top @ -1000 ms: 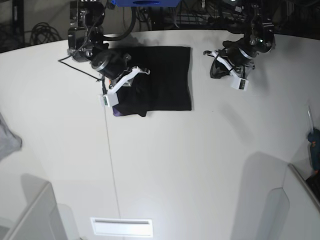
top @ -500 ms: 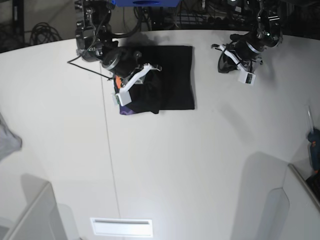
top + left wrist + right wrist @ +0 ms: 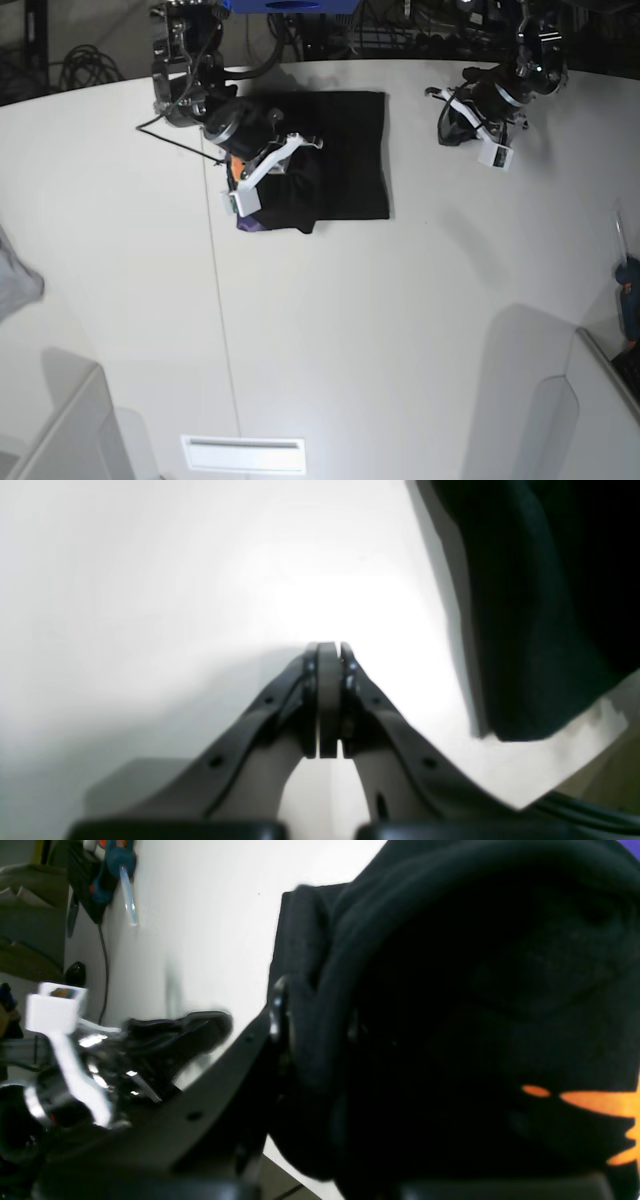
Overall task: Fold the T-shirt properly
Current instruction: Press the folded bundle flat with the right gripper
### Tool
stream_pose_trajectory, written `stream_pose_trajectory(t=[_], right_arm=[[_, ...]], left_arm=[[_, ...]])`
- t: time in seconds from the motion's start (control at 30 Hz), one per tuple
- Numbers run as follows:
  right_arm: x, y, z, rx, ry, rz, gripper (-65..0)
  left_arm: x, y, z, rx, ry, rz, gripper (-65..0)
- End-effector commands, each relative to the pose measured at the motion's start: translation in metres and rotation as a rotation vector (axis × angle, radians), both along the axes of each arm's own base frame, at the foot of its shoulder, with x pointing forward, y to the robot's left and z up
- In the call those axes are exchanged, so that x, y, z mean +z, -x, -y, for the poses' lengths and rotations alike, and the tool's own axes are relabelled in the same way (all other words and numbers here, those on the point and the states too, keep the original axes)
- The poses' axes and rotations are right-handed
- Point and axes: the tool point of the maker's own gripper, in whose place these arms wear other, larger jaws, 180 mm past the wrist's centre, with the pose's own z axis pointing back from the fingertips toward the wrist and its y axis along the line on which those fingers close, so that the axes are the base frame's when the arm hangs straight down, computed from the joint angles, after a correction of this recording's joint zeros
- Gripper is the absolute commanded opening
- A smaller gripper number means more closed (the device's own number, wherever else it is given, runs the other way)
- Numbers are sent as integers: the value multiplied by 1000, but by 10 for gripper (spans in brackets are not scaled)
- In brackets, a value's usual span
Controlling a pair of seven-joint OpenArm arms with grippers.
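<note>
White table (image 3: 400, 340), black T-shirt (image 3: 345, 160) partly hidden by arm (image 3: 205, 95)

The work surface is a white table (image 3: 400, 330) with a thin seam line running lengthwise. The black T-shirt (image 3: 355, 160) lies on it, partly folded; a grey cloth (image 3: 15, 282) lies at its edge.

In the base view, you have the T-shirt (image 3: 355, 160) on the surface (image 3: 400, 330), upper centre-left; the cloth (image 3: 15, 280) lies at the left edge, well apart.
</note>
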Motion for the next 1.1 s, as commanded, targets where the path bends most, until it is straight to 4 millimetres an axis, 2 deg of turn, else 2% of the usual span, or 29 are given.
stream_pose_trajectory(t=[0.0,0.07,0.13,0.37,0.53,0.67,0.93,1.07], right_arm=[[9,-8,-3,-6,-26,33,-521],[4,-7,-3,-5,-24,18,-425],[2,-7,-3,-4,-23,13,-374],[3,-6,-3,8,-16,21,-372],[16,-1,-20,100,-6,72,-372],[16,1,-23,115,-5,73,-372],[26,-2,-25,123,-8,100,-372],[28,5,-39,180,-12,102,-372]], left_arm=[[9,-6,-1,-6,8,38,-650],[10,-6,-5,-10,-2,38,-650],[10,-3,-8,-5,-7,34,-650],[17,4,-51,74,-67,47,-650],[26,9,-78,99,-106,71,-650],[29,10,-85,100,-119,77,-650],[28,11,-83,97,-115,75,-650],[28,10,-83,99,-116,76,-650]])
